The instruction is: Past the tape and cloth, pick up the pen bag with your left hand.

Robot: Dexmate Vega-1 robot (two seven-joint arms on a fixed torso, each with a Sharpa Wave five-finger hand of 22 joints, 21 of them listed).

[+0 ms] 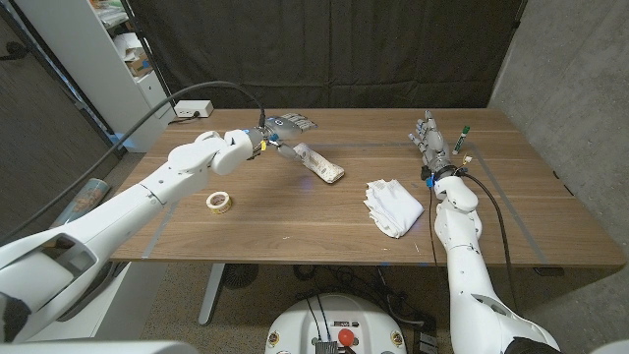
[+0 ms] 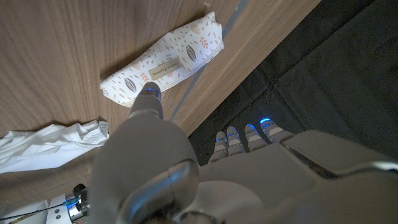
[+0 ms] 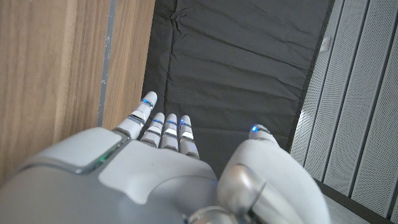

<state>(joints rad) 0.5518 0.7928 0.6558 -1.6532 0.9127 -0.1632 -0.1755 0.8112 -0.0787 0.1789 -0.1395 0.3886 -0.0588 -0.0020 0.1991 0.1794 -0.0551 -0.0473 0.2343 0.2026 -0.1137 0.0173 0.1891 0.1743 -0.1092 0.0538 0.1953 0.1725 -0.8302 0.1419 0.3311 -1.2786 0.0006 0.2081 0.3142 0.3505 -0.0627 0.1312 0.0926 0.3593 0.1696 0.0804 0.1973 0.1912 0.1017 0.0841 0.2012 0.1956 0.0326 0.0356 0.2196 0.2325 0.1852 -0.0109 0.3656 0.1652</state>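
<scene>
The pen bag (image 1: 320,165), a pale pouch with a leaf pattern, lies slantwise on the wooden table (image 1: 295,226) past the middle. My left hand (image 1: 278,147) hovers at the bag's far-left end with nothing in it. In the left wrist view the thumb (image 2: 149,96) points at the end of the pen bag (image 2: 165,59), touching it or just short of it, while the other fingers (image 2: 249,134) stretch out away from the bag. The tape roll (image 1: 218,202) sits nearer to me under the left forearm. The white cloth (image 1: 393,205) lies crumpled to the right of the bag.
My right hand (image 1: 432,143) stands upright and empty at the table's right side, fingers straight. A small pen (image 1: 462,133) lies beside it. A power strip (image 1: 192,110) and its cable lie at the far-left corner.
</scene>
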